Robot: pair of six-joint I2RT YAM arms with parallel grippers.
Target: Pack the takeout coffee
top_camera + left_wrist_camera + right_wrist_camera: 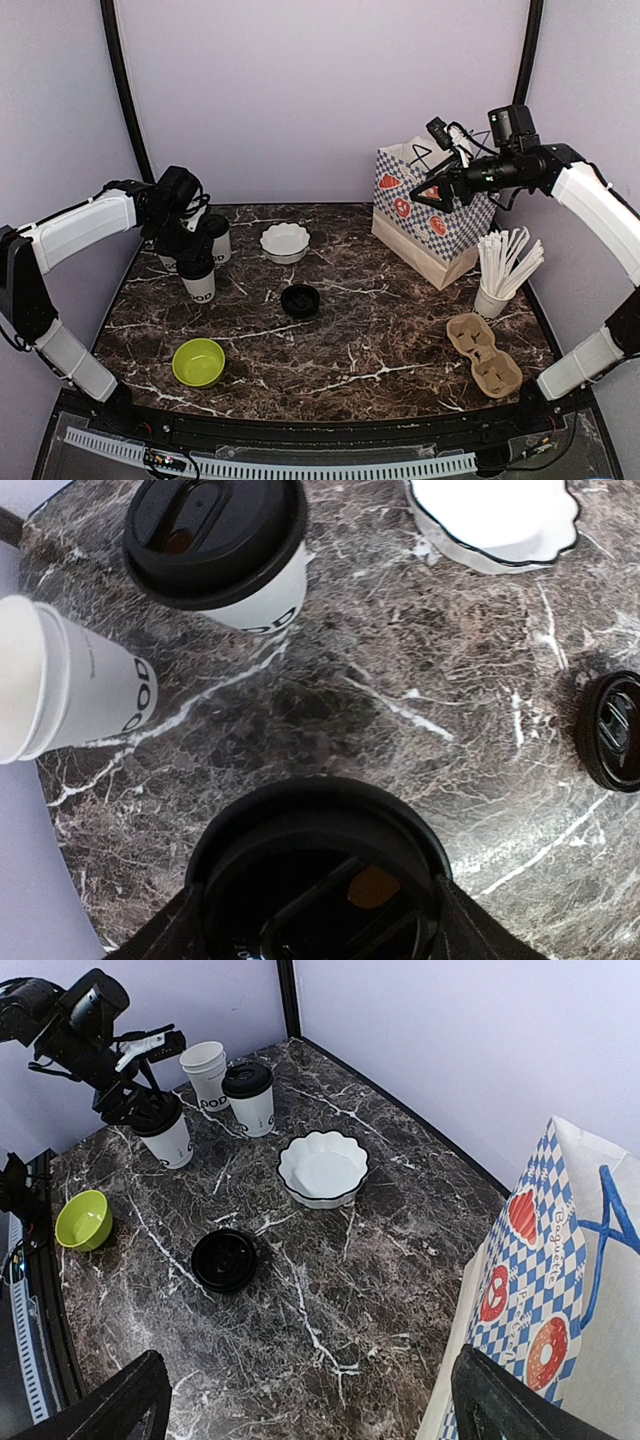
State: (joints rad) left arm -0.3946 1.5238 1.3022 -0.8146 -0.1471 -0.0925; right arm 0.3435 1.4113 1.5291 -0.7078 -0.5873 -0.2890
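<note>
At the counter's (400,330) far left, the left gripper (322,925) pinches the black lid of a printed cup (199,283) from above, with a finger (165,940) pressed to each side of the rim. The cup is upright and appears to stand on the counter. Just behind it is a second lidded cup (218,243), also upright. Beside that, near the counter's left edge, is a stack of lidless cups (205,1068). Right of the cups sits a white scalloped bowl (284,241), and nearer the middle a loose black lid (300,300) lies flat. A green bowl (198,361) sits toward the near left. Across the counter, the right gripper (308,1380) hangs in the air with its fingers spread wide and nothing between them, close beside the top of a checked paper bag (432,225). In front of the bag are a cup of straws (492,298) and a cardboard carrier (484,355).
</note>
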